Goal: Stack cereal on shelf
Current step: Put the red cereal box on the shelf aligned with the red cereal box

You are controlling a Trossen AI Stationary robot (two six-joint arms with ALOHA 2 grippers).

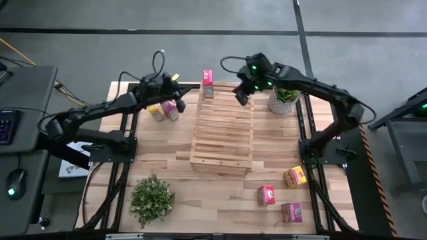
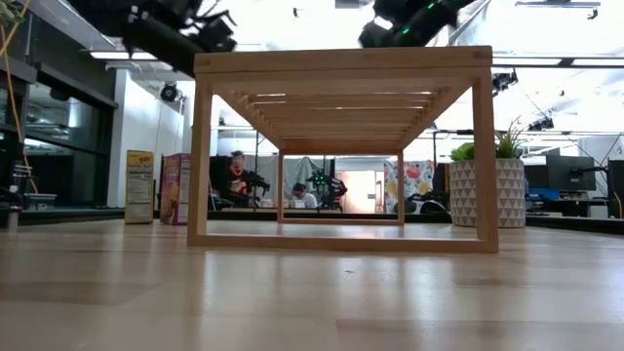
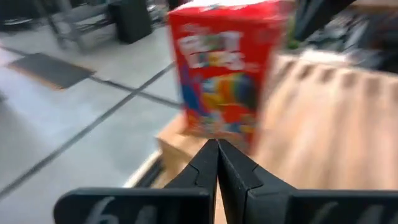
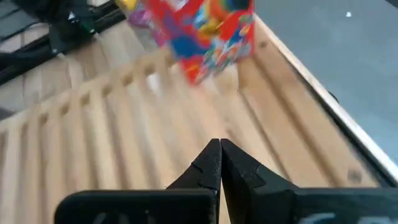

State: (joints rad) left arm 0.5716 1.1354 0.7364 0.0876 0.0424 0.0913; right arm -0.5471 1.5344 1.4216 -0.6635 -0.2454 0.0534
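The light-wood slatted shelf (image 1: 221,137) stands in the middle of the table. One red cereal box (image 1: 207,83) stands upright on its bottom face, on the shelf's top at the far left corner. My left gripper (image 1: 180,104) hovers shut just left of the shelf, with the red box (image 3: 227,74) ahead of its tips (image 3: 217,149). My right gripper (image 1: 240,98) is shut above the shelf's far end, right of the red box (image 4: 202,34), and its tips (image 4: 219,149) point over the slats. A yellow box (image 1: 156,112) and a pink box (image 1: 171,110) stand below the left arm.
A potted plant (image 1: 285,99) stands right of the shelf's far end, and another plant (image 1: 152,198) sits near the left front. A yellow box (image 1: 295,177), a red box (image 1: 266,195) and a pink box (image 1: 291,212) lie on the near right. People sit in the room beyond (image 2: 237,175).
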